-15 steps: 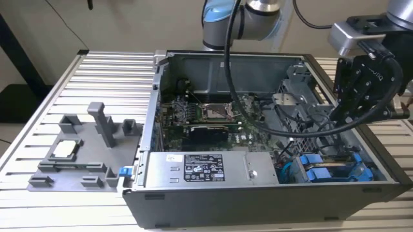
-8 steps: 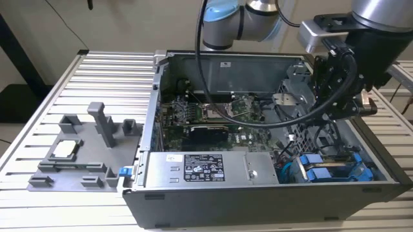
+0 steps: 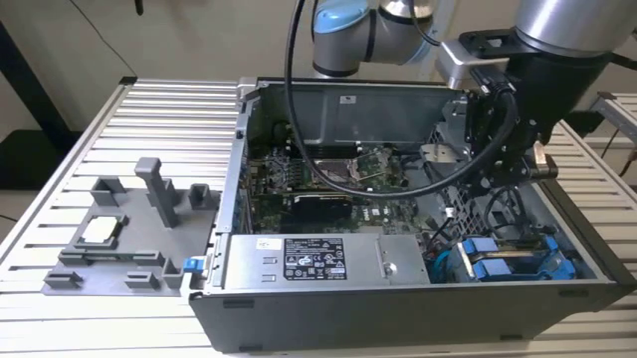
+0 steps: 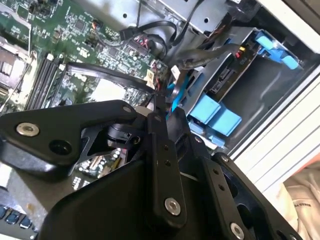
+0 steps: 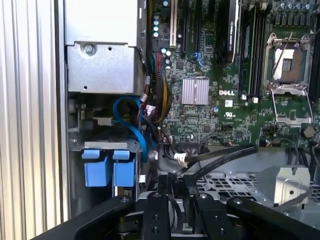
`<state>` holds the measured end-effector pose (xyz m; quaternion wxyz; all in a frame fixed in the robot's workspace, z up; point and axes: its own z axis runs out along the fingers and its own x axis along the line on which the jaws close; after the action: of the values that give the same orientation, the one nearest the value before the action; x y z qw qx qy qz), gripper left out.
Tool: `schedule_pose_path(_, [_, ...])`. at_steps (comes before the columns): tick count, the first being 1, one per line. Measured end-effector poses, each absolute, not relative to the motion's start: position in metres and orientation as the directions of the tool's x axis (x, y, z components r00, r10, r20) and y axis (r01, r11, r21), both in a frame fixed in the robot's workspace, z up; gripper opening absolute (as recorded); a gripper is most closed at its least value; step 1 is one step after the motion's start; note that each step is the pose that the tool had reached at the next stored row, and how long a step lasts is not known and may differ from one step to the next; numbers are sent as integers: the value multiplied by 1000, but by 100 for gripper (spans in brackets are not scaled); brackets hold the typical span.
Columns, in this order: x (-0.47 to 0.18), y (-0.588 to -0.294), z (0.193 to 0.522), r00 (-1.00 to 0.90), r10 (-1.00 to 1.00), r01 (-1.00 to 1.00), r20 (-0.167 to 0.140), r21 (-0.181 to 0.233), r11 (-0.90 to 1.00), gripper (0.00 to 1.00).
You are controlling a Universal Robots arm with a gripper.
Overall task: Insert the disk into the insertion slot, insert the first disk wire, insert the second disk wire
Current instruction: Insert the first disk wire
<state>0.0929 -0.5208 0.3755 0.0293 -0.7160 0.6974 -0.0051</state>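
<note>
Black end effector (image 3: 512, 168) hanging inside open grey computer case (image 3: 398, 313), fingers closing narrow on black flat cable (image 5: 225, 154), silver hard drive in bright blue carrier (image 3: 508, 261) sitting in perforated grey drive bay (image 3: 453, 200)

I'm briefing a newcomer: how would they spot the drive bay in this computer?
Find the open computer case on the slatted table. Along its wall nearest the exterior camera sits the labelled power-supply box; the drive bay lies beside it toward the exterior view's right, set apart by bright blue plastic fittings.
</note>
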Motion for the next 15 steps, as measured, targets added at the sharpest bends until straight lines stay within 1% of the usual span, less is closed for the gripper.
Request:
schedule_pose_path(2, [91, -520, 373, 32, -999, -998, -33, -57, -30, 27])
schedule_pose_path(4, [90, -519, 372, 38, -999, -997, -24, -65, -37, 27])
schedule_pose_path(8, [86, -518, 369, 46, -999, -994, -17, -98, -44, 27])
schedule_pose_path(10, [84, -517, 368, 48, -999, -994, -15, -102, -46, 27])
schedule_pose_path(15, [82, -517, 367, 52, -999, -993, -1, -110, -52, 27])
